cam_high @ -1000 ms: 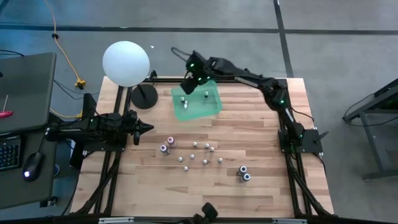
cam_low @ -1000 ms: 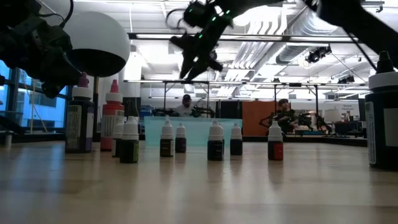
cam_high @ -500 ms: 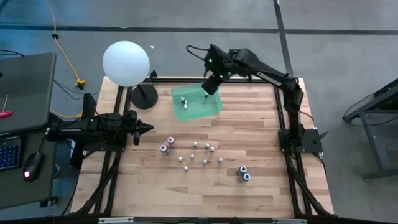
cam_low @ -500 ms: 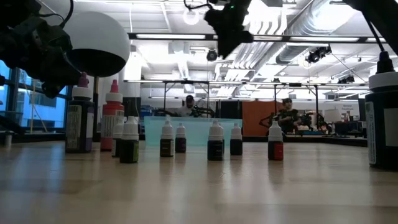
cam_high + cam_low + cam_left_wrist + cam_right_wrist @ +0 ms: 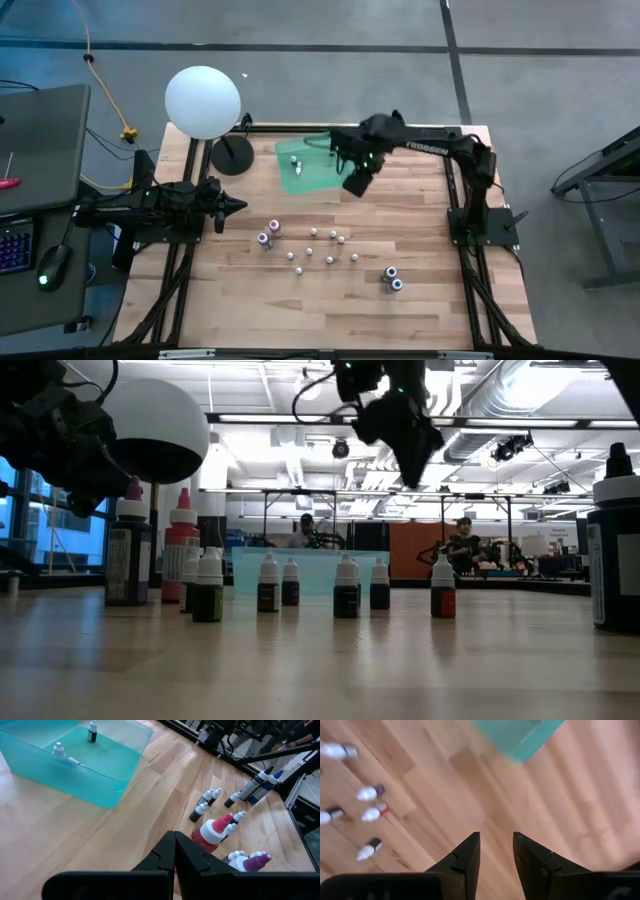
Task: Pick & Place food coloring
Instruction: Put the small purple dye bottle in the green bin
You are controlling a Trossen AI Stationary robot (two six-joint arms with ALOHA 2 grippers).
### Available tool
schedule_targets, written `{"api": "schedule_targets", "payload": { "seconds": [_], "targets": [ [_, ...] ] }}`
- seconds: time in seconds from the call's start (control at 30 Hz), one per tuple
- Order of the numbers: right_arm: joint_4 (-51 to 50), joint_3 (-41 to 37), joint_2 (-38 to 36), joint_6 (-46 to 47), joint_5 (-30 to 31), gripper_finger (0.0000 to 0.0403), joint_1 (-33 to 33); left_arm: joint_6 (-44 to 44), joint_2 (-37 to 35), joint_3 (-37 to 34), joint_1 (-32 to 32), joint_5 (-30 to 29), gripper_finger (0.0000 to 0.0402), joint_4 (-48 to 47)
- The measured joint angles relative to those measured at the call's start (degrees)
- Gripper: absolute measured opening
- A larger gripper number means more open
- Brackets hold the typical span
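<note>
Several tiny food coloring bottles (image 5: 331,248) stand in a loose cluster mid-table, with larger ones at its left (image 5: 268,234) and right (image 5: 393,278). In the left wrist view, two more bottles (image 5: 92,730) stand inside the teal tray (image 5: 75,790). My right gripper (image 5: 354,184) hangs above the table just off the tray's (image 5: 315,170) right edge. It is open, with bare wood between its fingers (image 5: 467,855) and small bottles (image 5: 370,793) lying off to one side. My left gripper (image 5: 240,206) rests shut at the table's left side.
A big white globe (image 5: 203,101) on a black stand (image 5: 232,155) sits at the back left. The low view shows the bottles in a row (image 5: 346,588) before the tray (image 5: 310,568), with the right gripper (image 5: 412,460) high above. People sit in the room behind.
My right gripper has swung from over the tray's left part across it to the right and toward the table's middle, its opening unchanged and empty. The left arm has not moved.
</note>
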Motion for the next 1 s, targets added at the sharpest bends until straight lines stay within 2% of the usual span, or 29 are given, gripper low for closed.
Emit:
{"api": "schedule_targets", "payload": {
  "seconds": [0.3,0.47,0.63,0.77,1.0],
  "targets": [
    [26.1,-27.6,-13.9,12.6,-9.6,0.0108,8.4,0.0,0.0,0.0,0.0,0.1,0.0000,0.0],
    [38.1,-39.3,-20.4,20.6,-12.2,0.0108,15.5,0.0,0.0,0.0,0.0,0.1,0.0000,0.0],
    [47.7,-45.7,-23.5,22.4,-6.6,0.0108,21.9,0.0,0.0,0.0,0.0,0.1,0.0000,0.0],
    [55.1,-49.0,-24.1,20.1,-1.8,0.0108,26.1,0.0,0.0,0.0,0.0,0.1,0.0000,0.0],
    [65.1,-53.7,-24.1,18.6,2.9,0.0109,31.1,-0.4,0.0,0.0,0.0,0.1,0.0000,0.0]
  ]
}}
